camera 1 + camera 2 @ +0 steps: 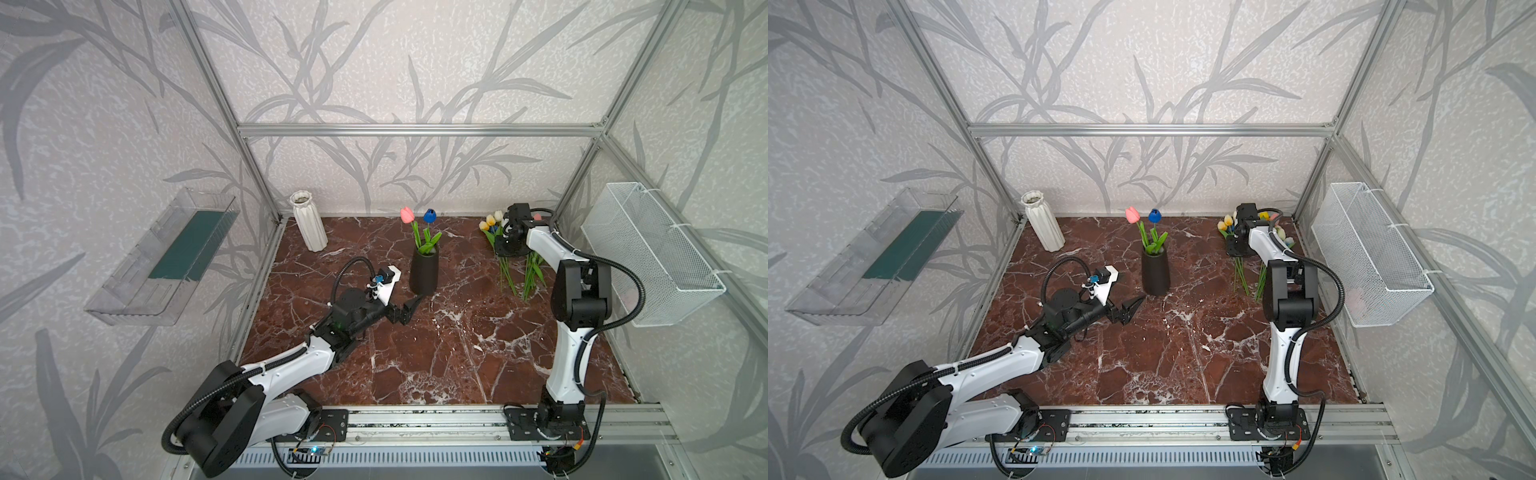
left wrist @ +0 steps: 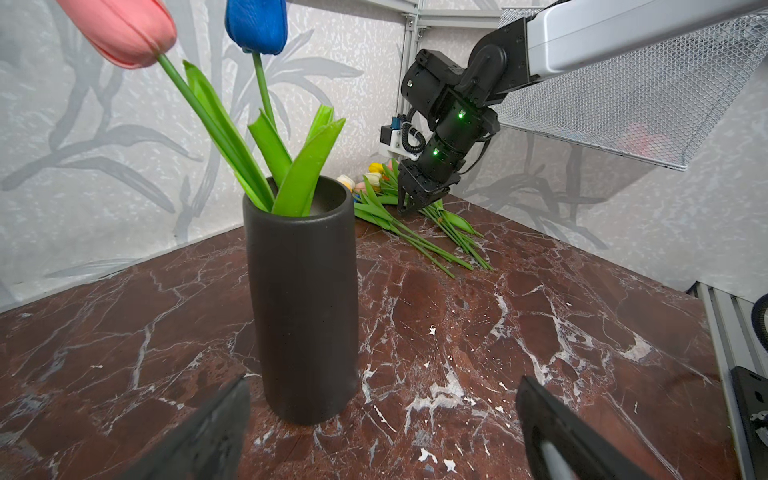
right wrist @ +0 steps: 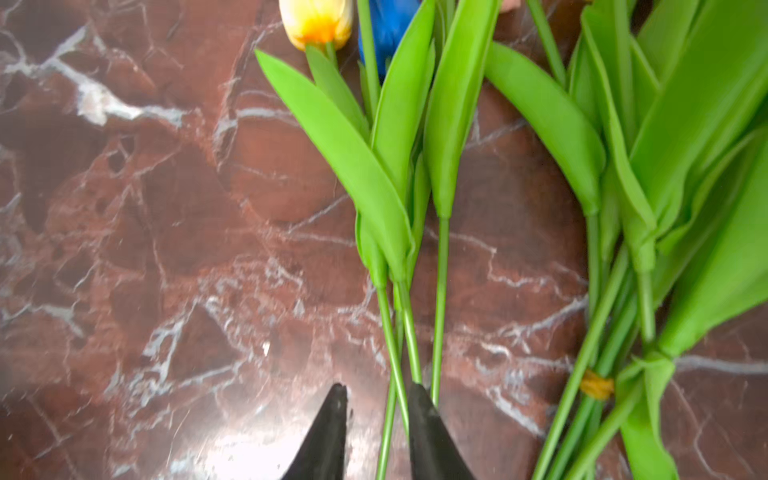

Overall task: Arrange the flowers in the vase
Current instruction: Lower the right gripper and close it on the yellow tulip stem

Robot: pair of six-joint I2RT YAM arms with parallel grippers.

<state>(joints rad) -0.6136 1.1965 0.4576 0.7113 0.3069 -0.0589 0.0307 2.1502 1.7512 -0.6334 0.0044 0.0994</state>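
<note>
A black cylindrical vase (image 1: 424, 274) (image 1: 1155, 272) (image 2: 303, 299) stands mid-table with a pink tulip (image 1: 407, 214) and a blue tulip (image 1: 430, 215) in it. The other flowers (image 1: 511, 270) (image 1: 1241, 278) (image 2: 415, 232) lie in a loose pile at the back right. My right gripper (image 3: 378, 392) (image 2: 409, 208) points down into that pile. Its jaws are narrow, with two thin green stems (image 3: 401, 332) between them and a gap still showing on one side. My left gripper (image 1: 409, 309) (image 1: 1129, 309) (image 2: 383, 380) is raised, just in front of the vase, open and empty.
A white ribbed vase (image 1: 308, 222) (image 1: 1042, 222) stands at the back left corner. A white wire basket (image 1: 652, 253) (image 1: 1370, 253) hangs on the right wall and a clear tray (image 1: 162, 257) on the left wall. An orange tie (image 3: 597, 384) binds some stems.
</note>
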